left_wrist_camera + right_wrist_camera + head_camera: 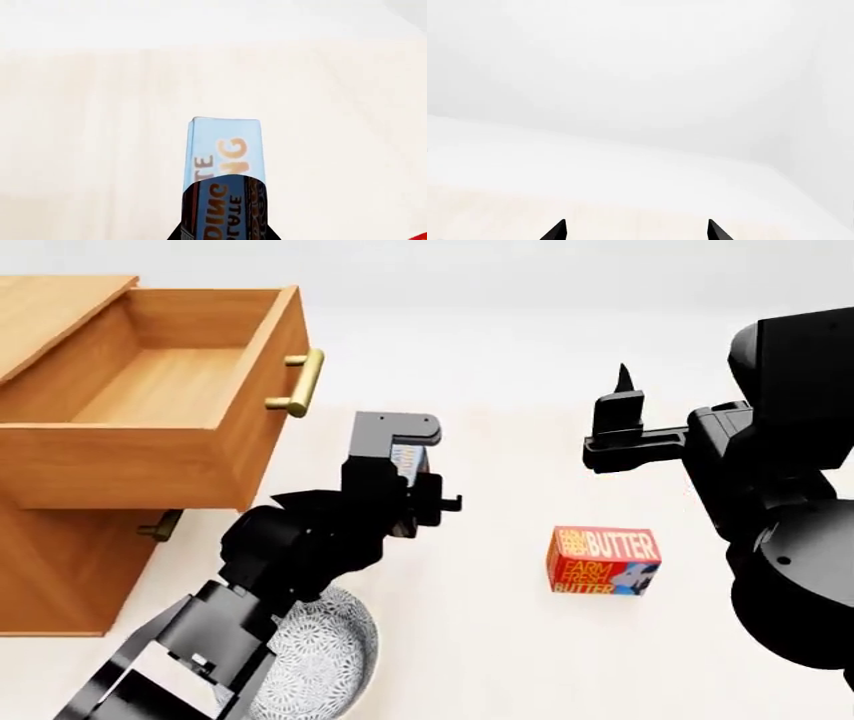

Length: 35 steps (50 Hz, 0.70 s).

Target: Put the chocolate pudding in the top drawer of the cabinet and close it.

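Observation:
My left gripper (223, 235) is shut on the chocolate pudding (225, 160), a thin box whose light blue lettered edge sticks out past the fingers above the pale table. In the head view the gripper (400, 472) holds the pudding (408, 458) off the table, just right of the cabinet (60, 570). The top drawer (147, 390) is pulled out and open, its inside bare, with the brass handle (302, 383) facing the gripper. My right gripper (622, 405) hovers open over the table's right half, and in its wrist view the gripper (635, 231) has nothing between its two tips.
A red-orange butter box (603, 560) stands on the table right of centre. A patterned grey bowl (320, 665) sits near the front under my left arm. The lower drawer's handle (160, 528) shows beneath the open drawer.

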Tool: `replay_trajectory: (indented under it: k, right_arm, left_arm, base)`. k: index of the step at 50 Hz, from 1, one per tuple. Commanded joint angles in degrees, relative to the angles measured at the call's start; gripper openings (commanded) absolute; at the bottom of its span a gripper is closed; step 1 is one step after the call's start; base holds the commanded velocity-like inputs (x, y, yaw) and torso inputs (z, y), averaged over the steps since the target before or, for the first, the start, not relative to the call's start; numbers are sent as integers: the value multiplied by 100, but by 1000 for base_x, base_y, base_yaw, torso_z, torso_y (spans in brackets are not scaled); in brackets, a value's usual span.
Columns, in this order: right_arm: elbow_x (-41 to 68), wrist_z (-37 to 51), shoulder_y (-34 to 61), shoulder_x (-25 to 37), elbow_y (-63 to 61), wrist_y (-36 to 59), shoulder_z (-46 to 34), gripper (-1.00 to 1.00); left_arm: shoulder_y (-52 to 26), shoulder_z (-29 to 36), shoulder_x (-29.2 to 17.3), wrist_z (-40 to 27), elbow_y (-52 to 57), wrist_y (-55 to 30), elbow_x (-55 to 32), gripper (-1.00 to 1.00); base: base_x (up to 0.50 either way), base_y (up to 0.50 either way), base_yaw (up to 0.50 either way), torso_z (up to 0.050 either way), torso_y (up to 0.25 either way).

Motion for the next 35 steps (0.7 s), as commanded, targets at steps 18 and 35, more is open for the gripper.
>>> replay_trajectory:
  k: [18,35]
  right_arm:
    - [76,65,64,-2,-14,4,-39,100]
    - [318,231,139,38,-105,67,35,100]
  left_arm:
    - [225,124,-326,-506,1733,-549,-509,-100]
    - [-296,-316,-704,-1245,3436,-1243,-1371,-100]
  base:
    - [1,0,0,-10,250]
    - [0,0,0,-6,153]
